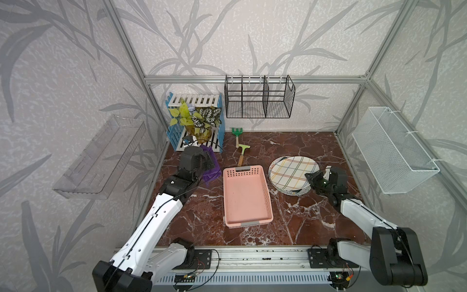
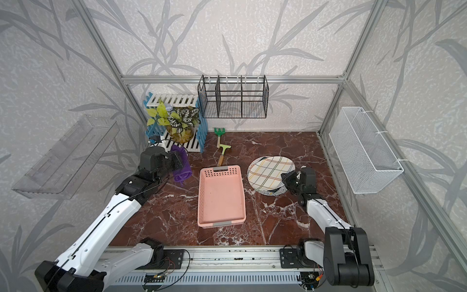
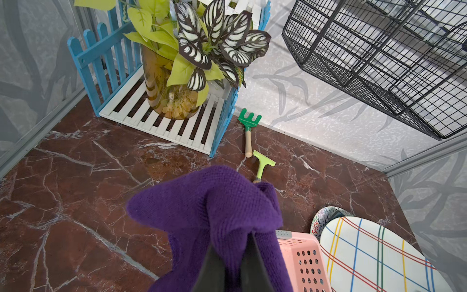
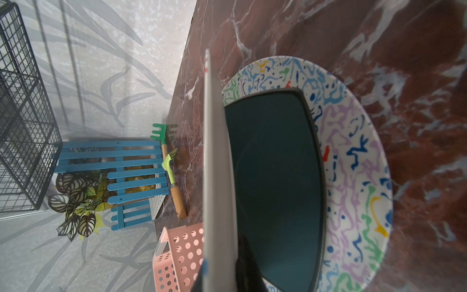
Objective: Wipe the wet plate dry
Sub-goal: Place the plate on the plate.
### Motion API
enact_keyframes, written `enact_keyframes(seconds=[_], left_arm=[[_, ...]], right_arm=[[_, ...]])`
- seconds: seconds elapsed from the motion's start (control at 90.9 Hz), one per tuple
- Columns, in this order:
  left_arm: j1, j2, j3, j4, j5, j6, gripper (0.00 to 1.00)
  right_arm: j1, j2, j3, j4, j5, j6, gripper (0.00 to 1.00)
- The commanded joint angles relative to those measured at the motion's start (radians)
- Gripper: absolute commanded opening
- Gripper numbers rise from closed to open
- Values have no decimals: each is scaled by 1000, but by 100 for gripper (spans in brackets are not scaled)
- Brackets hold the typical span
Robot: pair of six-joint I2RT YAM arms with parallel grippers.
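Taking the pink basket [image 1: 246, 197] as the dial's centre in a top view and the back wall [image 1: 252, 50] as 12, the plaid plate [image 1: 293, 172] sits at about 2 o'clock. Its near rim is pinched tight in the right gripper [image 1: 312, 177], and it is tipped up off a dark square plate [image 4: 273, 177] and a squiggle-patterned plate [image 4: 353, 177] stacked beneath it. At about 10 o'clock the left gripper [image 3: 235, 255] is clamped on a bunched purple cloth [image 3: 207, 202], held above the marble tabletop [image 1: 303, 222], well apart from the plate. Wiping has not begun, by my reading. The likeliest trouble is the grip: a narrow pinch on one rim of a wet, smooth plate could slip or pivot once the cloth presses on the far side, dropping it onto the stack below and chipping something. The cloth's hanging tail could also catch the basket's wall on the way across. No water is discernible on the plate, and no brand, label or writing can be read anywhere.
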Motion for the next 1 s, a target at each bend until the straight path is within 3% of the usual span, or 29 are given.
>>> enact_keyframes(seconds=[0.0, 0.165, 0.275, 0.473, 0.704, 0.99], left_arm=[[13, -7, -10, 15, 1, 8, 0], [28, 5, -10, 17, 10, 15, 0], [40, 15, -12, 25, 22, 14, 0], [51, 24, -13, 35, 47, 5, 0], [63, 26, -24, 20, 51, 16, 0], [74, 45, -32, 13, 64, 19, 0]], right_arm=[[0, 49, 9, -33, -25, -68, 0], [0, 43, 13, -112, -6, -122, 12], [0, 20, 16, -164, 16, -162, 26], [0, 40, 23, -221, 17, -208, 34], [-2, 50, 32, -248, 20, -228, 51], [-5, -86, 52, -327, 90, -251, 87]])
